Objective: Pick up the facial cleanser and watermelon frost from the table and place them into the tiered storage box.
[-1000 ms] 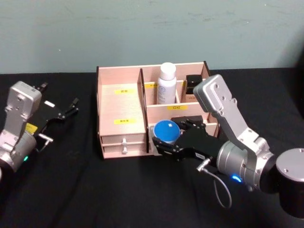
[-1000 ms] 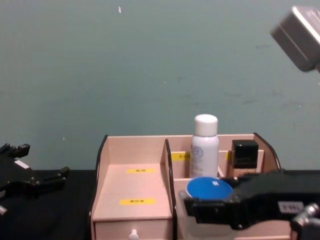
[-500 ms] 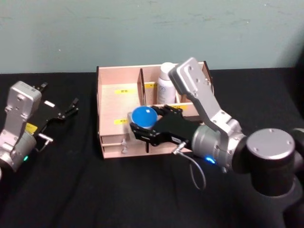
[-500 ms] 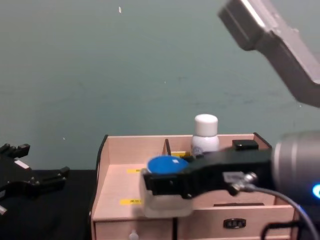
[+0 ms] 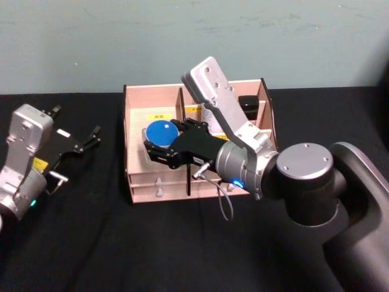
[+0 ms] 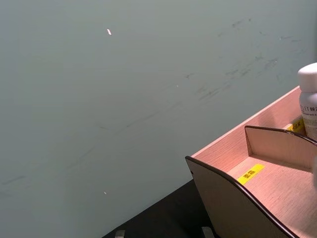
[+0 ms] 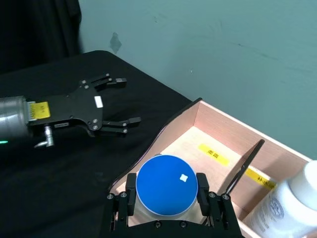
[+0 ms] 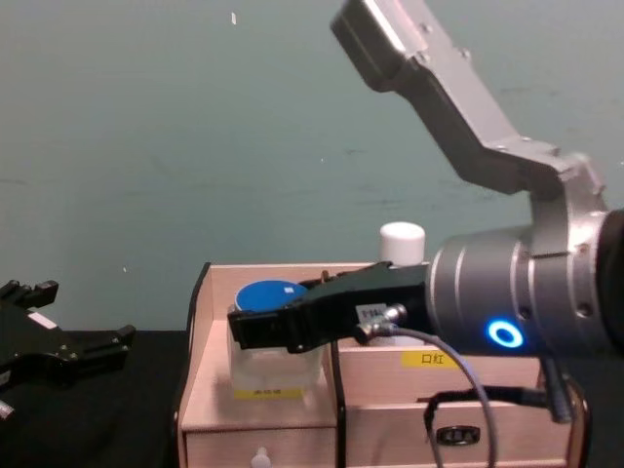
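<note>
R gripper [image 7: 166, 206] has its jaws closed on the blue-lidded jar [image 7: 166, 186], prob. the watermelon frost, held lid-up w/ the tiered storage box [image 5: 135, 100] left compartment just beneath for a straight drop; L gripper [image 5: 78, 144] idles agape, empty.

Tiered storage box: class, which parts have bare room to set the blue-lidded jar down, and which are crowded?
Bare: the wide left stepped shelf of the tiered storage box, under the blue-lidded jar in the right gripper. Crowded: back compartments holding the white bottle and a black item.
</note>
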